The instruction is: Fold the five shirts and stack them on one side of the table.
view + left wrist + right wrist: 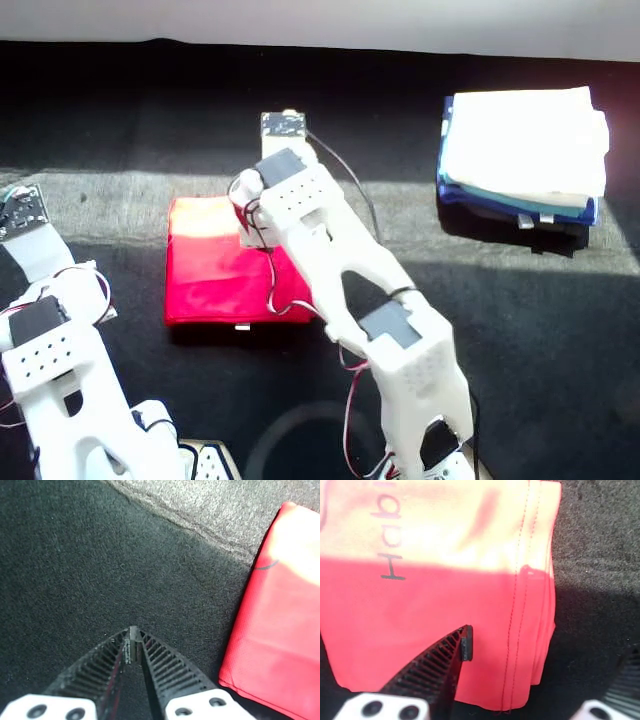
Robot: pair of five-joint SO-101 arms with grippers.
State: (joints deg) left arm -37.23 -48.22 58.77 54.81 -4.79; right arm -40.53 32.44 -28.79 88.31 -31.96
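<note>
A folded red shirt lies left of the table's middle. My right gripper is open low over it. One finger is above the red cloth and the other is out over the dark mat, so the jaws straddle the shirt's hemmed edge. In the high view this gripper hangs over the shirt's far right part. My left gripper is shut with nothing in it, above bare mat, with the red shirt off to its side. A stack of folded shirts, white on top and blue below, sits at the far right.
A dark felt mat covers the table, with a sunlit band across the middle. The right arm stretches from the front edge over the shirt. The left arm stands at the front left corner.
</note>
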